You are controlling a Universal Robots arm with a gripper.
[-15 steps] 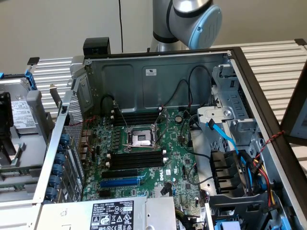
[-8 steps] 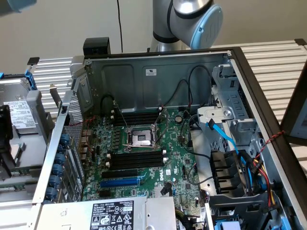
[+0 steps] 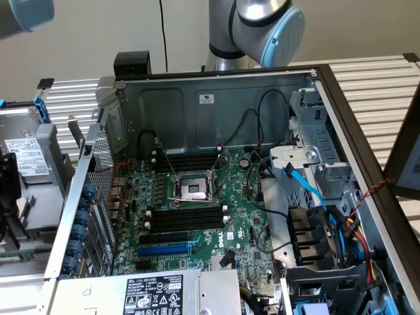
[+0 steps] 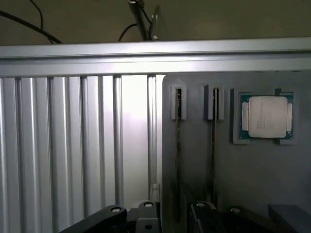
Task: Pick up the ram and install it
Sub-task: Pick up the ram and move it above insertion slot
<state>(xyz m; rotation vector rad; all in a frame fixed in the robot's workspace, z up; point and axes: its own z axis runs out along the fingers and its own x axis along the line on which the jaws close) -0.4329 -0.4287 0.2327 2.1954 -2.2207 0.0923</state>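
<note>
grey tray (image 4: 252,170), ram (image 4: 178,104) perhaps edge-on, beyond pincer (image 4: 172,218)

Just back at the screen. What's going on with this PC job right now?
The arm sits behind the open computer case, away from the motherboard. Its wrist camera faces a grey holder with two thin sticks on edge, probably the ram, and a processor beside them. The motherboard's black memory slots look empty, so nothing is installed yet.
</note>
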